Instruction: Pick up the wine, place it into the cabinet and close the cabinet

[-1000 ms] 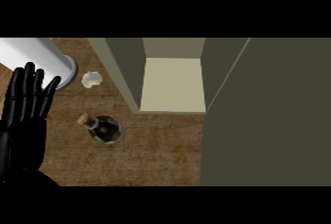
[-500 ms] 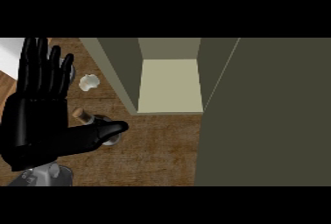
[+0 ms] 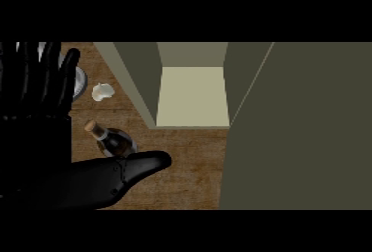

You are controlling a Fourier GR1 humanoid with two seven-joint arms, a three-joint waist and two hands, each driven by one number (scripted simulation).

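Looking first at the wine (image 3: 116, 141): standing on the counter (image 3: 185, 170) just beyond the thumb of the left hand (image 3: 62, 179), to the right of its raised fingers (image 3: 49, 78), with the cork end showing toward the upper left as seen from the head. Not being held yet. Judging it as a dark glass bottle, so probably being rather heavy for its width, stiff, smooth and slippery, and breaking easily if tipping or knocking against something hard. Judging the wide body as the best place for taking hold, with fingers on one side and the thumb on the other; avoiding the thin neck and the cork, since hanging the weight from there is risking a slip.

Reading the left hand as open: fingers straight and pointing away, thumb spread far out to the right, lying across the near edge of the bottle in this view. Not being able to tell whether the thumb is touching the glass or only passing over it. Seeing no right hand anywhere.

Going outward: noticing a small white thing (image 3: 102, 92) beyond the bottle, just right of the fingertips, and a pale round rim (image 3: 80, 78) partly hidden behind the fingers. Further right of the hand, finding the cabinet (image 3: 193, 96) standing open with a pale shelf inside, and its door (image 3: 305, 128) swung wide, well apart from the thumb.
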